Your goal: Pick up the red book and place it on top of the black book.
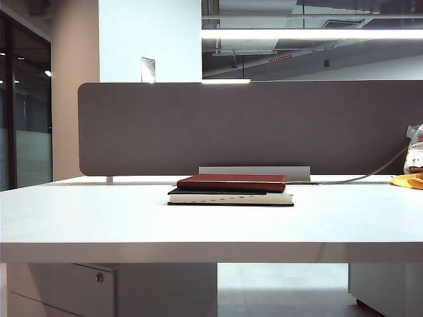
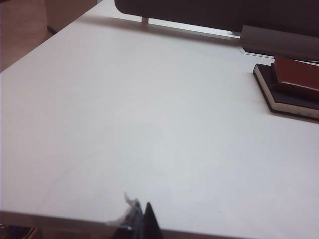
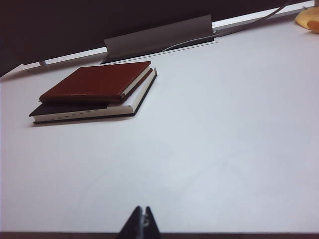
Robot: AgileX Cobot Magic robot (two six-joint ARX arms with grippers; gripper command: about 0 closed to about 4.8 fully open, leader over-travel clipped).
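The red book (image 1: 231, 182) lies flat on top of the black book (image 1: 230, 197) at the middle of the white table, near the grey partition. Both wrist views show the same stack: red book (image 3: 97, 82) over black book (image 3: 94, 110), and red book (image 2: 296, 73) over black book (image 2: 284, 94). My left gripper (image 2: 141, 208) hangs back over the table's front edge, far from the books, its fingertips pressed together and empty. My right gripper (image 3: 142, 211) is likewise back at the front edge, shut with nothing in it. Neither arm appears in the exterior view.
A grey partition (image 1: 251, 125) runs along the back of the table (image 1: 99, 218), with a grey cable cover (image 1: 254, 171) just behind the books. A yellow cloth (image 1: 408, 180) and a white bag (image 1: 414, 150) sit at the far right. A cable runs along the back edge.
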